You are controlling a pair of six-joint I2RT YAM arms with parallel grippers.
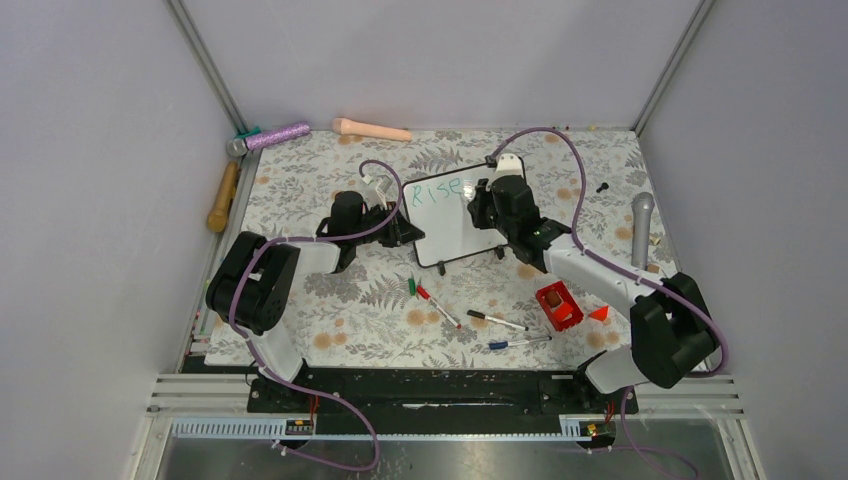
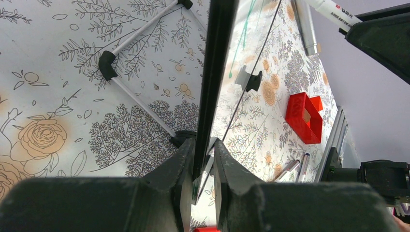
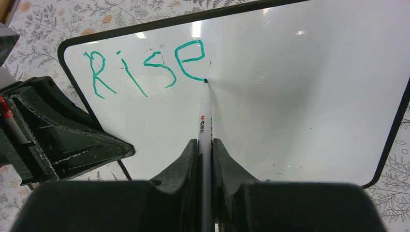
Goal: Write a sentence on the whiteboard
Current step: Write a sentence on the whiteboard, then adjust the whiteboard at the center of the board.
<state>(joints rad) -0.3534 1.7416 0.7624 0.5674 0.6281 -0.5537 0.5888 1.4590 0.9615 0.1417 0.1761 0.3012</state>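
The whiteboard point(image 1: 455, 225) is found near the middle of the tabletop point(image 1: 330, 310), with its left edge pinched between the fingers of the left end effector point(image 2: 204, 154). A marker point(image 3: 205, 116) is clamped by the right end effector point(image 3: 205, 147), and its tip is pressed to the board just after the "e". Of the sentence point(image 3: 145, 67), only "Rise" is written in green. The remaining words are judged undone, and most of the board is left blank.

Left pincer point(image 2: 205, 150) on whiteboard point(image 1: 450, 225) left edge; marker point(image 3: 205, 113) in right pincer point(image 3: 205, 147), tip on whiteboard.
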